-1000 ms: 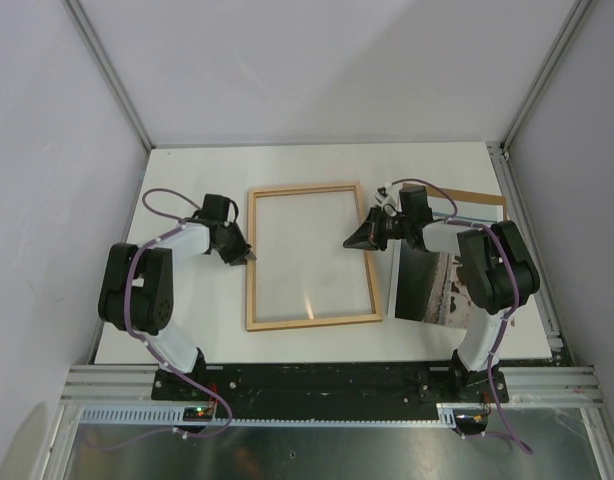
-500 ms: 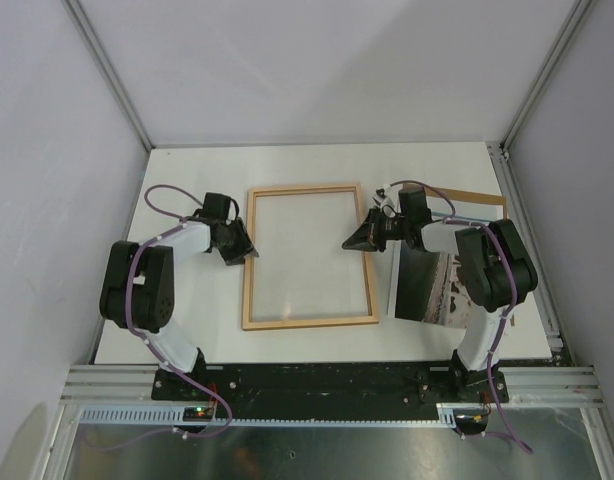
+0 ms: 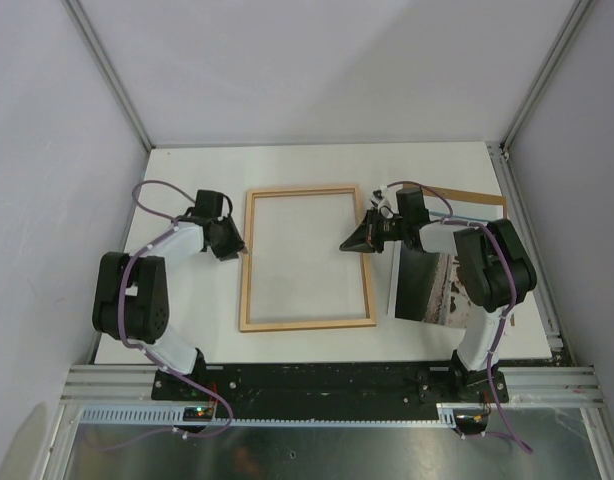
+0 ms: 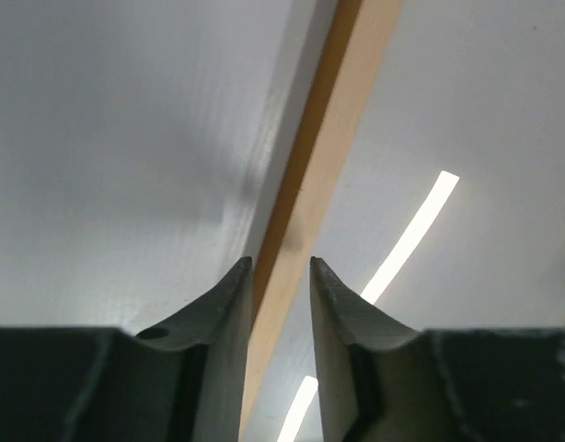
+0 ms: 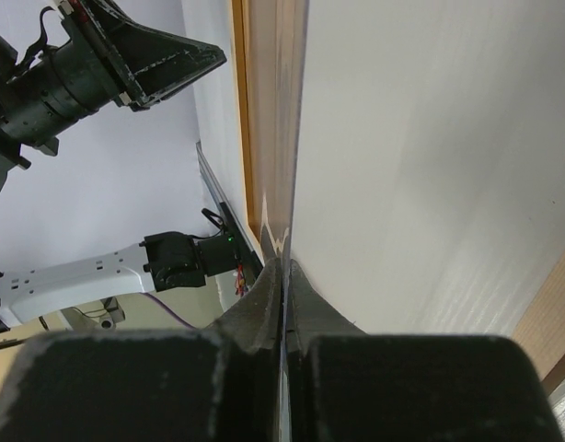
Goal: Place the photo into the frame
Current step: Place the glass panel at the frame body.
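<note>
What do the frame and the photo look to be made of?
The frame: light, unpainted-looking wood, with matt tan rails in the left wrist view. Its pane: clear and glossy, glass or acrylic, mirroring light strips. The photo: printed paper or card; finish unclear from above.

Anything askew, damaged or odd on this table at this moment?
Nothing spilled or broken. The frame lies slightly skewed to the table's near edge, its left rail between the left tool's open fingers. The photo lies half hidden under the right arm, with a brown board showing beyond it.
</note>
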